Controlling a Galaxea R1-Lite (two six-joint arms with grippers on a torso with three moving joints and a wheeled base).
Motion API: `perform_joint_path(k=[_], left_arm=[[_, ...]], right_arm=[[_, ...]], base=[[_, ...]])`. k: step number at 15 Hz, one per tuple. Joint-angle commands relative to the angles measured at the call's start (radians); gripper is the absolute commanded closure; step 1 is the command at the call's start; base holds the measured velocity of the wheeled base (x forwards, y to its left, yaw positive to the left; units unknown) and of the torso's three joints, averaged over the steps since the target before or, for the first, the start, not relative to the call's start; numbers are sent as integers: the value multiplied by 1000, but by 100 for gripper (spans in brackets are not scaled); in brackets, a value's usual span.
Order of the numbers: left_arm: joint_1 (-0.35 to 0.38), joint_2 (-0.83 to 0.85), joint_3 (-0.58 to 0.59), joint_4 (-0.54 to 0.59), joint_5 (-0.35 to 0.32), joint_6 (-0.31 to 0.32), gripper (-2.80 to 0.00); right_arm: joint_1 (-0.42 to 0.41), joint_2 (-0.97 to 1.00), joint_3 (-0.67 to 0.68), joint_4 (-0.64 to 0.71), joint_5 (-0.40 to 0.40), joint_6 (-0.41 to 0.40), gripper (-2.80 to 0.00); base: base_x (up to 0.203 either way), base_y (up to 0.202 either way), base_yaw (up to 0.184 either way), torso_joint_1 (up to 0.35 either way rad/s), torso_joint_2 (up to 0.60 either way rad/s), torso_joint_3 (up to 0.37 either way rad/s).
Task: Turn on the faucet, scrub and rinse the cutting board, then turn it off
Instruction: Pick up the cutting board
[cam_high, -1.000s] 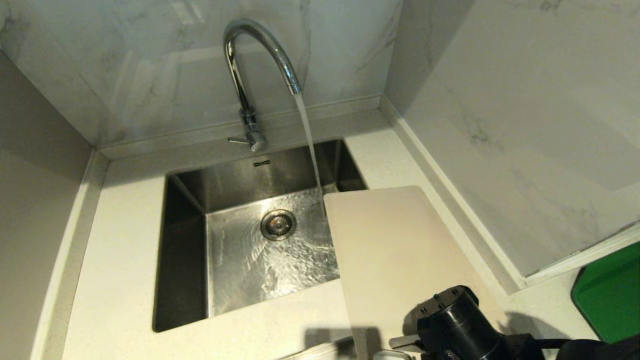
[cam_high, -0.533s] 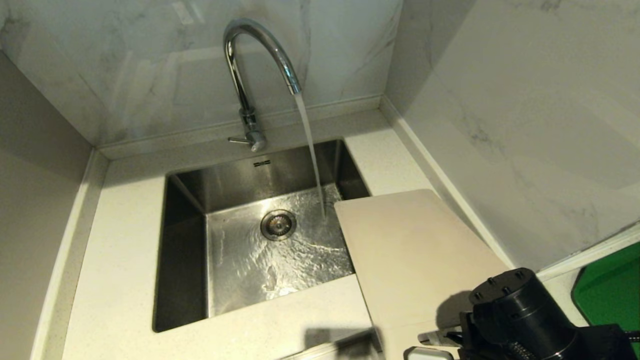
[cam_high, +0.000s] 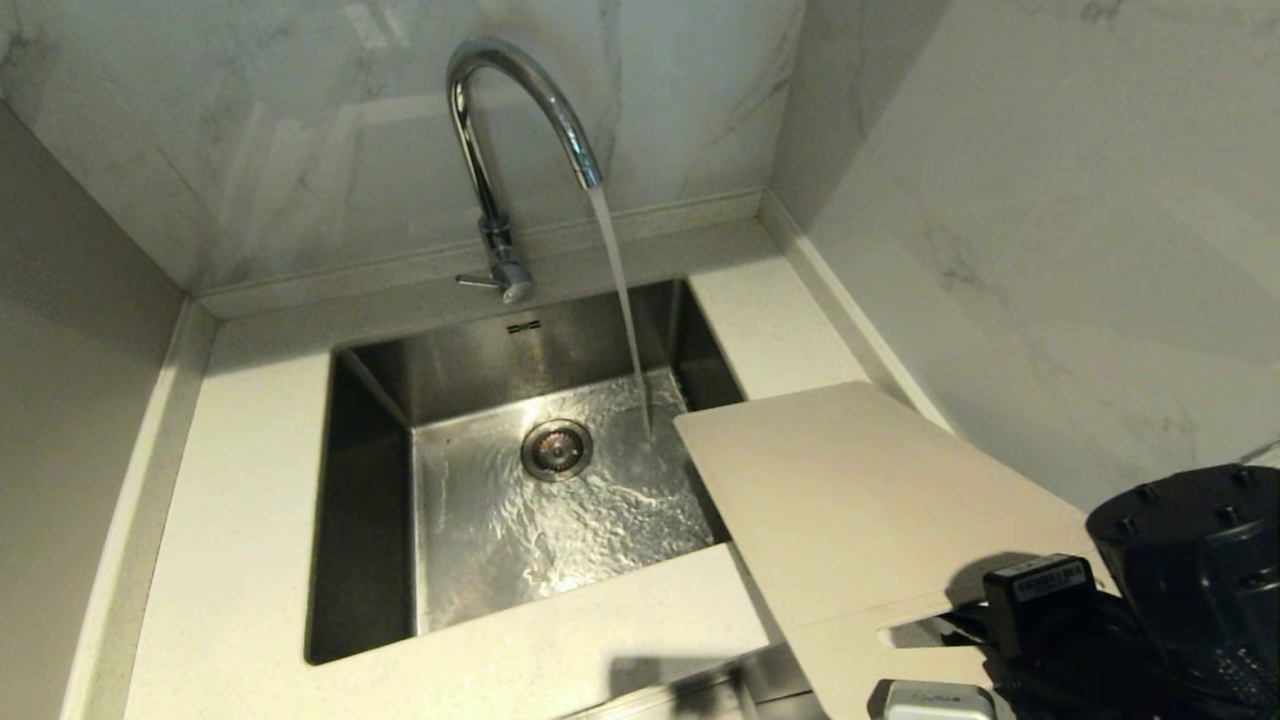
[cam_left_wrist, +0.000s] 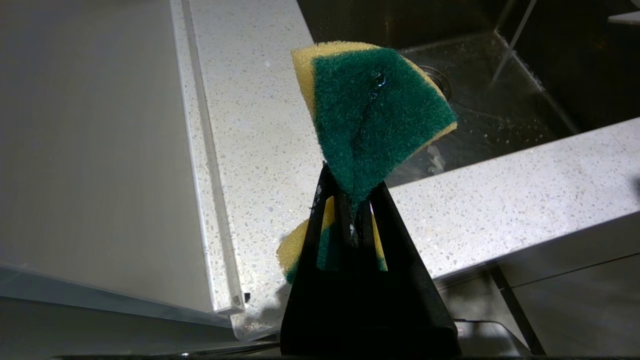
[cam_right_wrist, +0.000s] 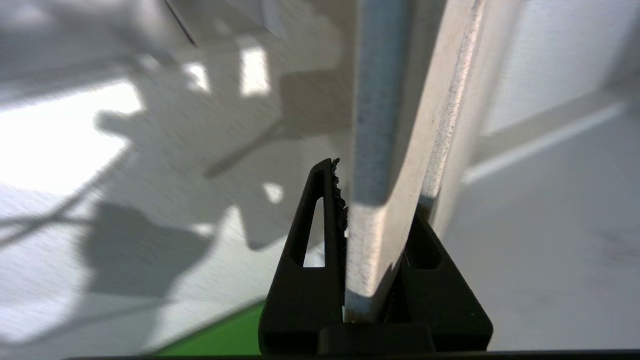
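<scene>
- The faucet (cam_high: 520, 130) is running — its stream drops into the sink (cam_high: 370, 500) just beside the board's (cam_high: 860, 500) far corner, not on it.
- The board sits to the right of the sink, its far corner overhanging the sink's right rim and the slotted handle end lifted off the desk (cam_high: 250, 560).
- The right gripper (cam_right_wrist: 372, 240) has its jaws clenched on the board's edge at the handle end; in the right wrist view the edge runs straight up between the two black fingers (cam_right_wrist: 320, 210), deep in the jaws.
- The right arm shows at the near right of the sink, its wrist low and behind the board's handle slot, so the board tips away from it towards the sink.
- To do this step well, I judge the board should swing left until its face sits under the stream, tilted so water runs off into the sink rather than onto the desk.
- The grip is on a thin wet edge — the board may pivot or slip if moved fast, so a slow carry is wiser.
- The left gripper (cam_left_wrist: 352, 210) is out of the head view; its jaws are clenched on a green-and-yellow sponge (cam_left_wrist: 375, 115), held over the desk at the sink's near rim, ready for scrubbing.
</scene>
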Motion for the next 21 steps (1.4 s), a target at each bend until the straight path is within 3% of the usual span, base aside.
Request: perform_joint_path(k=[1, 7, 16, 21], left_arm=[[0, 0, 2, 0, 0, 0, 0], [-1, 1, 2, 0, 0, 0, 0], [0, 0, 2, 0, 0, 0, 0], [0, 1, 2, 0, 0, 0, 0]], right_arm=[[1, -65, -13, 7, -32, -95, 0], [1, -87, -63, 10, -50, -237, 0], [1, -112, -98, 9, -40, -263, 0], [1, -107, -156, 11, 67, -323, 0]], base=[[0, 0, 0, 0, 0, 0], [0, 0, 0, 0, 0, 0], [0, 0, 0, 0, 0, 0], [0, 0, 0, 0, 0, 0]])
